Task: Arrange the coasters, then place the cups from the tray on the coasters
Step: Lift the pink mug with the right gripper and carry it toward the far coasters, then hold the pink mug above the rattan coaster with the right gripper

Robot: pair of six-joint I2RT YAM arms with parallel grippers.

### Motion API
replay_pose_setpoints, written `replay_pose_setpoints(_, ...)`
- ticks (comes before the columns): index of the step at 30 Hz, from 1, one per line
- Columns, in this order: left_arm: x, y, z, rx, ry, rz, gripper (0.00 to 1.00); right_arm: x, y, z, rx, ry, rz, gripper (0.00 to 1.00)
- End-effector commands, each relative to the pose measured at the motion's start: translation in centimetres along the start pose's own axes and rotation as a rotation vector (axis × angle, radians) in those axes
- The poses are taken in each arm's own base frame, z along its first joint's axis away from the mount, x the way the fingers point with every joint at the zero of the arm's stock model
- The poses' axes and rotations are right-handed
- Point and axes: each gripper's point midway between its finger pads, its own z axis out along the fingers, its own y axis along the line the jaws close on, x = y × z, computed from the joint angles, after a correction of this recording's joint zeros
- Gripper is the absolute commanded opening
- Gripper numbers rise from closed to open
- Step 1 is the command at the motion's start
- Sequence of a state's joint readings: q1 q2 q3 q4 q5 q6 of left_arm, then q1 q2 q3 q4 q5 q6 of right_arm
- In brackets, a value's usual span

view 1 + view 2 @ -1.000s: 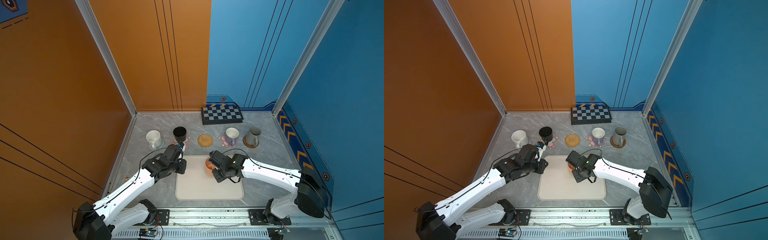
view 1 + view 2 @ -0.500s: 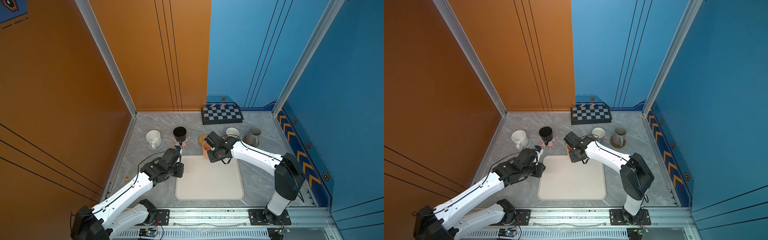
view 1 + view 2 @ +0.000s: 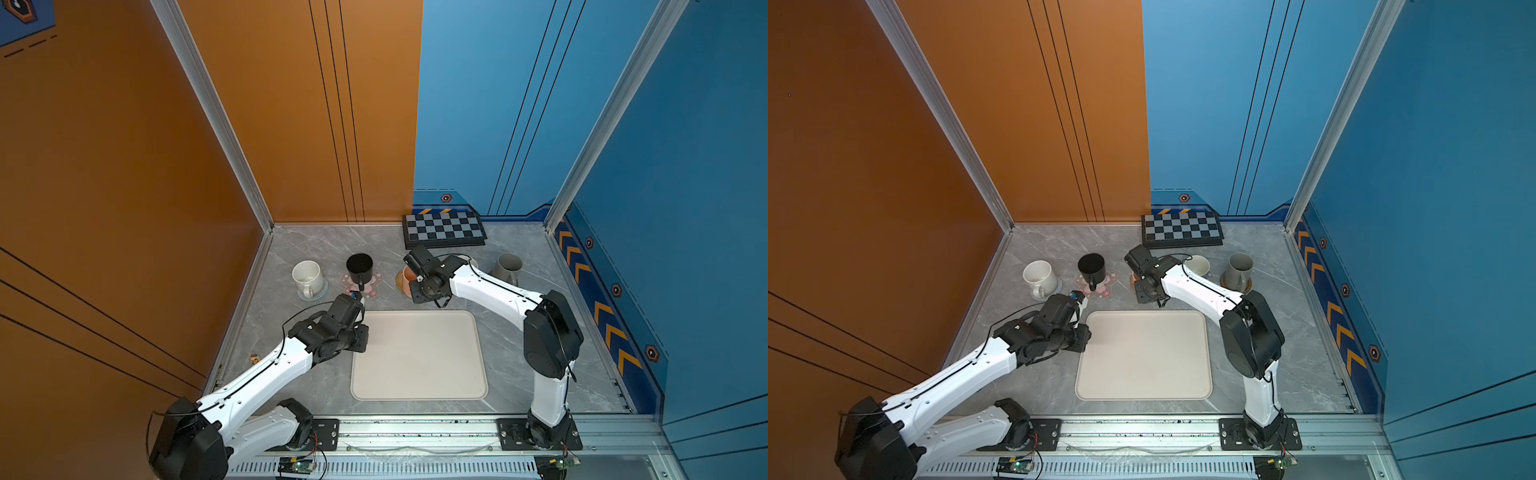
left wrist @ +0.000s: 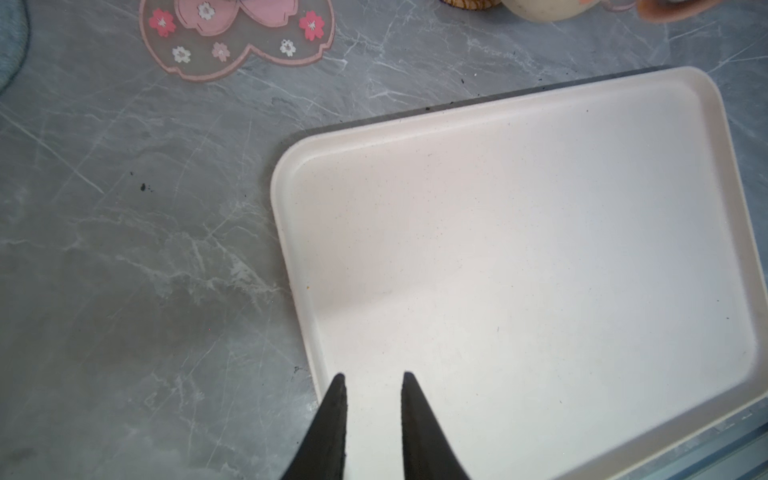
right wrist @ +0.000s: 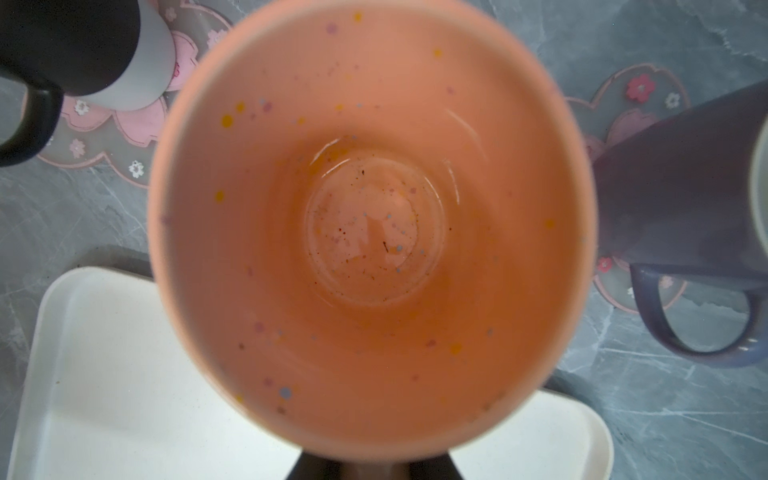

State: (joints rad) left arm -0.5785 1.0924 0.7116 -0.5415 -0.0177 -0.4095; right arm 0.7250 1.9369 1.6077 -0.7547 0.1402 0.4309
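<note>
My right gripper [image 3: 417, 283] is shut on the peach-orange cup [image 5: 370, 216], holding it over the round straw coaster [image 3: 400, 285]; I cannot tell whether they touch. The speckled white cup [image 3: 307, 275] stands on the grey-blue coaster [image 3: 321, 289]. The black cup [image 3: 359, 267] is on a pink flower coaster [image 3: 375, 283]. The lavender cup [image 3: 1198, 264] sits on the other pink coaster [image 5: 640, 95], and the grey cup [image 3: 1239, 268] on the brown coaster [image 3: 1246, 286]. The cream tray [image 3: 417, 357] is bare. My left gripper [image 4: 372, 376] hangs open over its left edge, holding nothing.
A black-and-grey checkered board [image 3: 444, 230] lies against the back wall behind the row of cups. A tiny object [image 3: 254, 357] sits by the left wall. Orange and blue walls close in the grey marble table on three sides.
My right arm has carried the peach-orange cup off the tray and back to the straw coaster. The left arm has drawn back a little toward the tray's left edge.
</note>
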Motion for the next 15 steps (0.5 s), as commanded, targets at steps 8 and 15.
replay_pose_setpoints(8, -0.2, -0.2, 1.6, 0.021, 0.027, -0.027, 0.24, -4.8, -0.5, -0.9, 0.044, -0.13, 0.048, 0.0)
replay_pose_setpoints(15, -0.7, 0.1, 1.5, 0.031, 0.019, -0.049, 0.24, -6.1, -1.5, 0.0, 0.039, -0.134, 0.068, 0.0)
